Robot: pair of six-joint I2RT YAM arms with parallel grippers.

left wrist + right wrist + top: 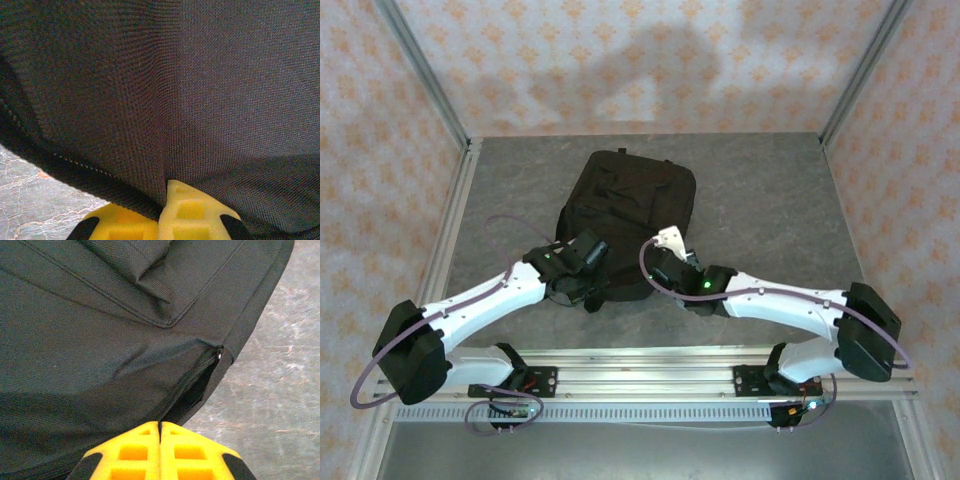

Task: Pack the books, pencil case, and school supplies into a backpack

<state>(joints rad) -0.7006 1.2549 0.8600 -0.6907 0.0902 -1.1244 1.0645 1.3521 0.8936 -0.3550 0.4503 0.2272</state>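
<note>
Grey stone-patterned table (770, 180), peach wallpapered walls (620, 60). Both arms angle inward toward the black backpack (630, 200) at 12 o'clock. The left gripper (165, 192) pinches its fabric; the right gripper (160, 424) is closed at its zip edge.

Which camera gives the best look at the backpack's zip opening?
Right wrist: the zip opening gapes just ahead of the right gripper. The top view shows the whole backpack, no zip detail. The left wrist shows plain fabric.

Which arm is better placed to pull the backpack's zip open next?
Right, probably: the right end effector is shut at the gaping zip on the backpack; the left end effector pinches plain fabric.
</note>
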